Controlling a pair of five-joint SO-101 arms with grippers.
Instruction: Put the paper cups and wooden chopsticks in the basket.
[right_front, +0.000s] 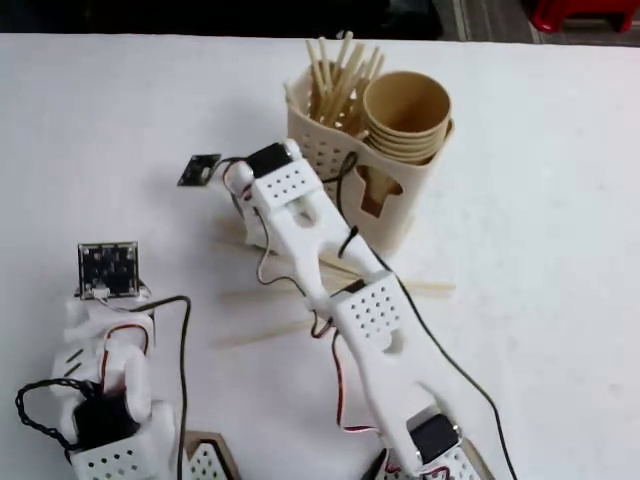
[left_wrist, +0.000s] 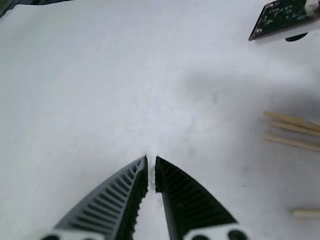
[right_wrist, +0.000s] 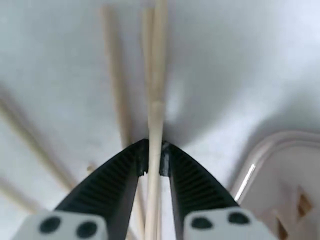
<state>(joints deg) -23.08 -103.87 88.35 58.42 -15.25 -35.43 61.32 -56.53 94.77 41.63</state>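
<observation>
The right gripper (right_wrist: 154, 161) pinches one chopstick (right_wrist: 155, 130) between its closed tips. The basket (right_front: 400, 205) stands at the table's 1 o'clock. The left gripper (left_wrist: 151, 165) is closed and empty.

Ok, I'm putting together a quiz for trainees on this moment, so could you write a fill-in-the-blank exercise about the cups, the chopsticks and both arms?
1. The paper cups are stacked inside the ____.
2. The jaws of the right arm are shut on a single wooden ____.
3. The jaws of the left arm are shut over bare table and hold ____.

Missing words: basket; chopstick; nothing.
</observation>
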